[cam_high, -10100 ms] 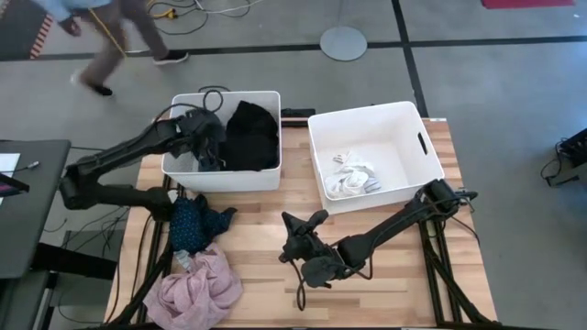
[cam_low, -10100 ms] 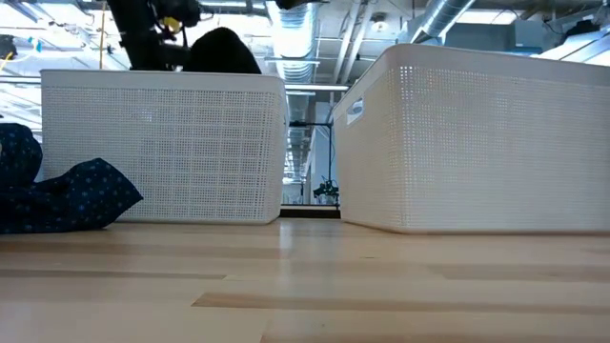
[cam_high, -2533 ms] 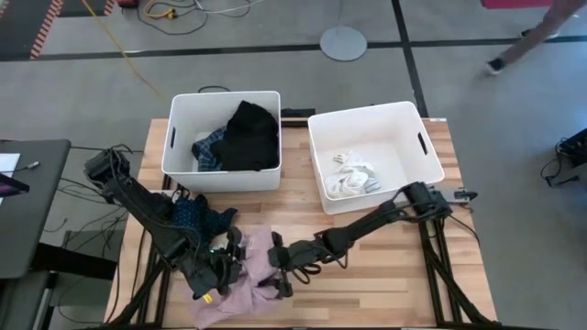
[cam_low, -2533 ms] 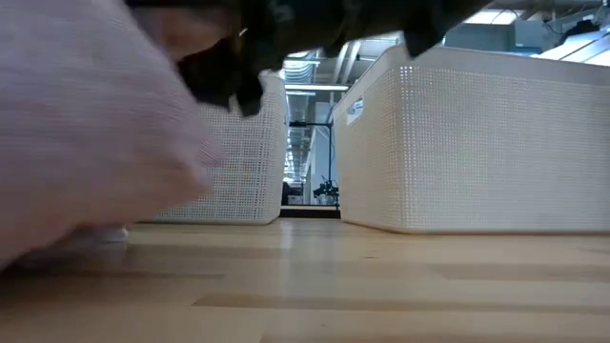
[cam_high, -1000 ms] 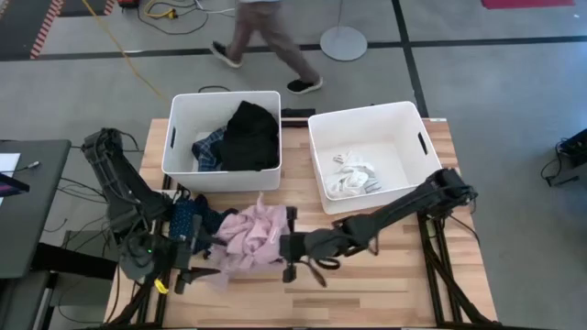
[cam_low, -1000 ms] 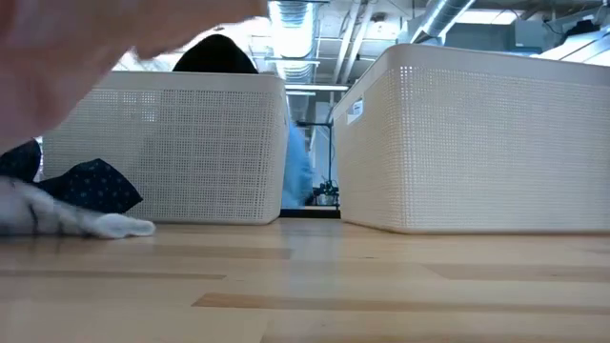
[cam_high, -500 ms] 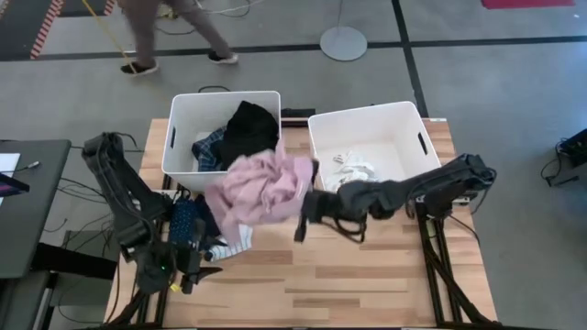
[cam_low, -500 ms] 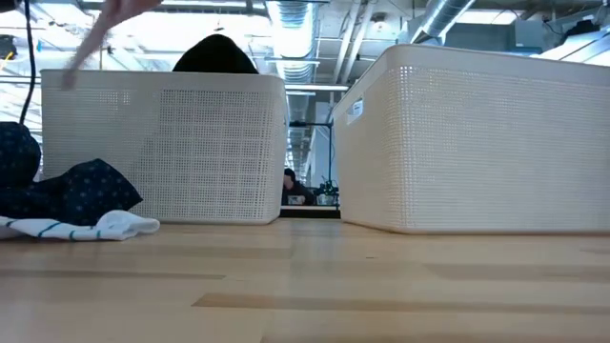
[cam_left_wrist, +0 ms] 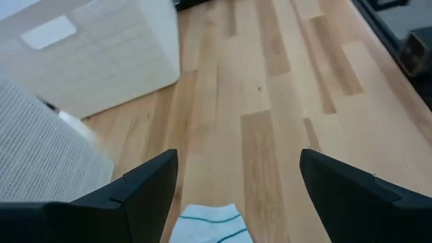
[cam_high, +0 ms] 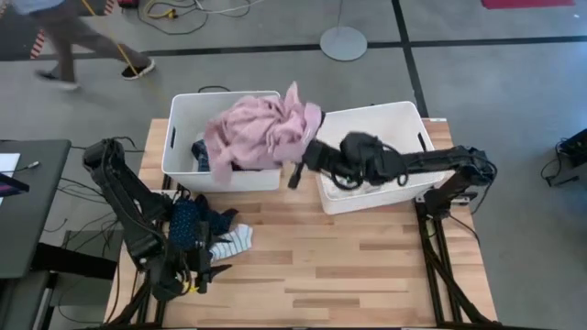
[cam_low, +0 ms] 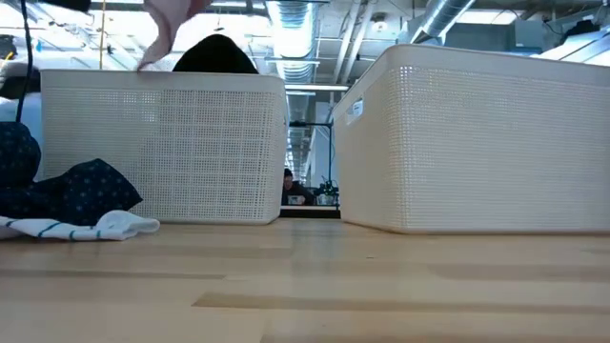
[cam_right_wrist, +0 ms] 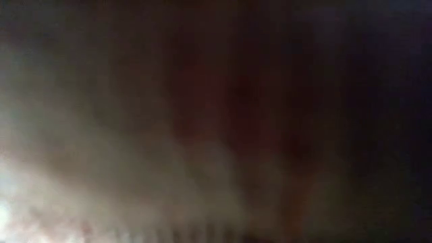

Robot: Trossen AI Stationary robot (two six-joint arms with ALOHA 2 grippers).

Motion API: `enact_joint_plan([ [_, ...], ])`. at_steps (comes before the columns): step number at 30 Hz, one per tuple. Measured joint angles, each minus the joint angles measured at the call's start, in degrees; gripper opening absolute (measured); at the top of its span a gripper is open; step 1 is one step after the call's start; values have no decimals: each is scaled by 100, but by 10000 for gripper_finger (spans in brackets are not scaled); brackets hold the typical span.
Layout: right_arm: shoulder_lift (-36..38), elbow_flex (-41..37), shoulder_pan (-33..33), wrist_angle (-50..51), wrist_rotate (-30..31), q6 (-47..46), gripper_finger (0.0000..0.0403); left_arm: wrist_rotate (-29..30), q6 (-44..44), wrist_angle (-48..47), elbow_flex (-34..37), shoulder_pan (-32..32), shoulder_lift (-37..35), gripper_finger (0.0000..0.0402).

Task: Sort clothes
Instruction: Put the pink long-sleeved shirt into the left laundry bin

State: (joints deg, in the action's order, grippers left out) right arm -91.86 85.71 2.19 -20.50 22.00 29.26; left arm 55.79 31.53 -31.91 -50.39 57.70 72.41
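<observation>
From above, the right claw [cam_high: 307,158] is clamped on the pink garment [cam_high: 260,133], which hangs over the left bin [cam_high: 179,119] at the worktop's far edge; let go only once the cloth is wholly inside the rim. The navy garment [cam_high: 190,223] and a striped sock [cam_high: 235,242] lie near the left edge. At table height, both show again [cam_low: 71,191] [cam_low: 91,227]. The left wrist shows the left claw [cam_left_wrist: 236,196] spread wide, empty, above that sock.

Desk [cam_high: 367,266] of pale wood planks with smooth satin finish, two bins [cam_low: 162,143] of white plastic with fine perforated walls, pink garment [cam_high: 261,128] soft crumpled cloth, navy garment [cam_low: 76,195] matt dotted fabric, white sock [cam_low: 119,226] ribbed knit, pincer fingers [cam_left_wrist: 145,189] matt black plastic.
</observation>
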Motion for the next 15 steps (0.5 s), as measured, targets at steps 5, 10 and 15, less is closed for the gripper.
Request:
enact_joint_plan([
  [5, -119, 0, -671, -101, -697, -630, 50, 483, 341, 281, 2, -10, 399, 304],
  [10, -398, 2, -1202, -137, -1161, -1159, 50, 1112, 517, 717, 4, -28, 939, 304],
  [15, -857, 0, -1482, -411, -1215, -1445, 50, 1195, 811, 1097, 4, -142, 1400, 304],
])
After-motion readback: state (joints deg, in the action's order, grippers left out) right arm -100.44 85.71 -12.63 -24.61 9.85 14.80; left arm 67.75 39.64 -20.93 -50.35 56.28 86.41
